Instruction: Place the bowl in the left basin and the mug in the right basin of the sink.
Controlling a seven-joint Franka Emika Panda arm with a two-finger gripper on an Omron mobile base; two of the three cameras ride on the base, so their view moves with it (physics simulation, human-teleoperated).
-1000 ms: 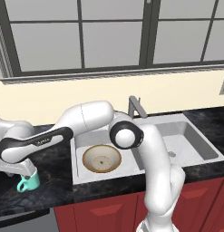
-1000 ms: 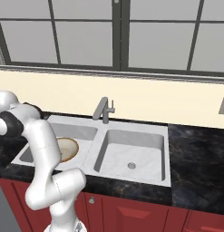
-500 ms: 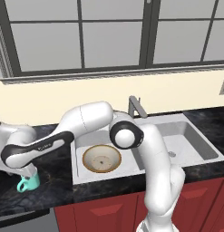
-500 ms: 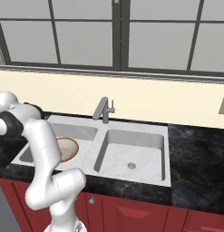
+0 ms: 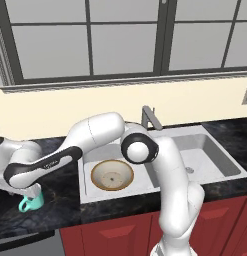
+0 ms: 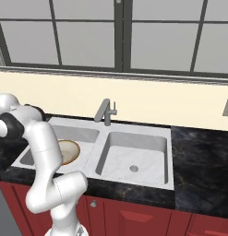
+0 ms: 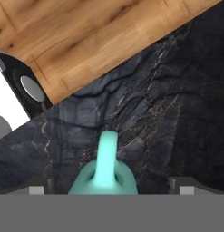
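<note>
You are working at a dark marbled counter (image 5: pixel 65 200) under a wide window, with the sink (image 6: pixel 99 154) set into it. The bowl (image 5: pixel 112 174) already sits in the left basin (image 5: pixel 97 162), so 1 of the 2 placements looks done; the right basin (image 6: pixel 134 156) holds nothing yet.

The gripper (image 7: pixel 111 190) is down over the mug (image 7: pixel 104 174), jaws spread wide and clamped on nothing. In the hand view the mug sits between the 2 fingertips, its loop handle pointing straight away from the gripper.

Watch the descent. Whether the tips clear the rim cannot be judged from here; if 1 finger lands on the rim, you will likely tip or shove the mug across the counter. Close too high and the round wall may slip out. The arm is stretched far to the side, so a weak grip could drop the mug on the long swing past the bowl to the right basin.
</note>
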